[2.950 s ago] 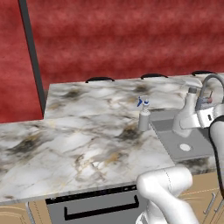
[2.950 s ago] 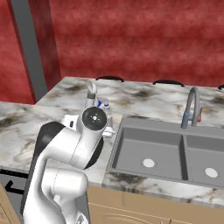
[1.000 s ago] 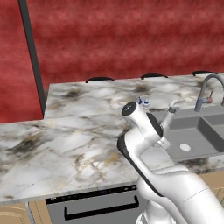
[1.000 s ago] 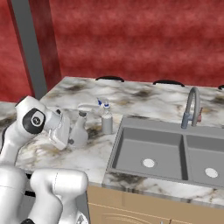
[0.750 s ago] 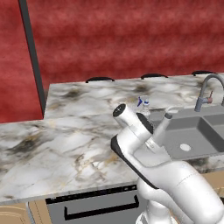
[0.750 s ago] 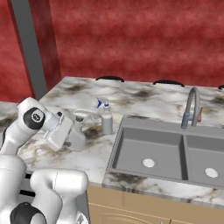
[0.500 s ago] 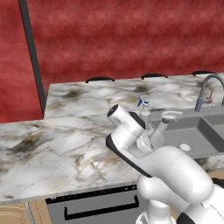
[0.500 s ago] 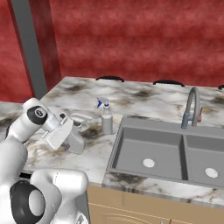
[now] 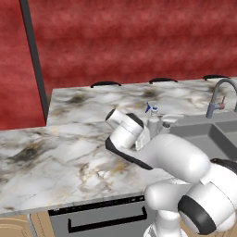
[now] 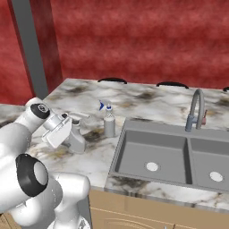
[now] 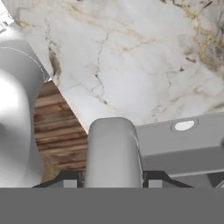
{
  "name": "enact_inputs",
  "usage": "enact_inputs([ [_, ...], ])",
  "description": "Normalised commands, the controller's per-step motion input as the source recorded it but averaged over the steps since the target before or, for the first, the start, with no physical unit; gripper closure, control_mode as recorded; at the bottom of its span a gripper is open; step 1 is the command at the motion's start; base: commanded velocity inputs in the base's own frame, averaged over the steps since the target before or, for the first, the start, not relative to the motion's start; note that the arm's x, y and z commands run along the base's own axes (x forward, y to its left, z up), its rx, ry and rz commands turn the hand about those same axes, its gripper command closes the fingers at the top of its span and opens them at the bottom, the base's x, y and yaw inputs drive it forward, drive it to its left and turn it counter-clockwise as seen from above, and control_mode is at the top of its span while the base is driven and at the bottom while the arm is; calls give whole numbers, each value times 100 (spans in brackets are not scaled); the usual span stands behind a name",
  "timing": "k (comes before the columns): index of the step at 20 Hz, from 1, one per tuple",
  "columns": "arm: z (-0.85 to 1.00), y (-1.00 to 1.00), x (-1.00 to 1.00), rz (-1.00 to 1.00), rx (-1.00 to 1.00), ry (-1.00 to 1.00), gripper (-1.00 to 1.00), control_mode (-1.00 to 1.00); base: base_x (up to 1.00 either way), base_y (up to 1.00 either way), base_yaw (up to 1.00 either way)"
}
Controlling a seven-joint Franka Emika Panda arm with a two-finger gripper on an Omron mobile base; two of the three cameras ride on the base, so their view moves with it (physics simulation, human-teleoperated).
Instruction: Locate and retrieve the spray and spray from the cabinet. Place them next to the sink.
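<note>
End effector (image 11: 112, 181) clamps a smooth, rounded pale-grey plastic spray bottle (image 11: 113, 151).

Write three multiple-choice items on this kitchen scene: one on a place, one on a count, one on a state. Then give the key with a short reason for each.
1. Where does the blue-tipped spray stand?
A. On the counter, left of the sink
B. In a sink basin
C. Behind the faucet

2. How many drain holes show in the sink?
A. One
B. Two
C. Four

3. What is the gripper doing?
A. Hanging open above the sink
B. Shut on the grey bottle
C. Pressing the faucet handle

Key: 1 A, the right base view shows it upright on the marble beside the sink's left edge. 2 B, one hole shows in each basin. 3 B, the hand view shows the dark fingertips on either side of the bottle's body.
</note>
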Motion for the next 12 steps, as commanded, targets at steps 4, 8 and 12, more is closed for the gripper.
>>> enact_inputs([
  [4,-21,-7,36,0,-7,-4,100,-100,0,0,0],
  [8,-20,-12,35,-1,-2,-5,100,-100,0,0,0],
  [12,-18,-16,39,-15,0,0,100,-100,0,0,0],
])
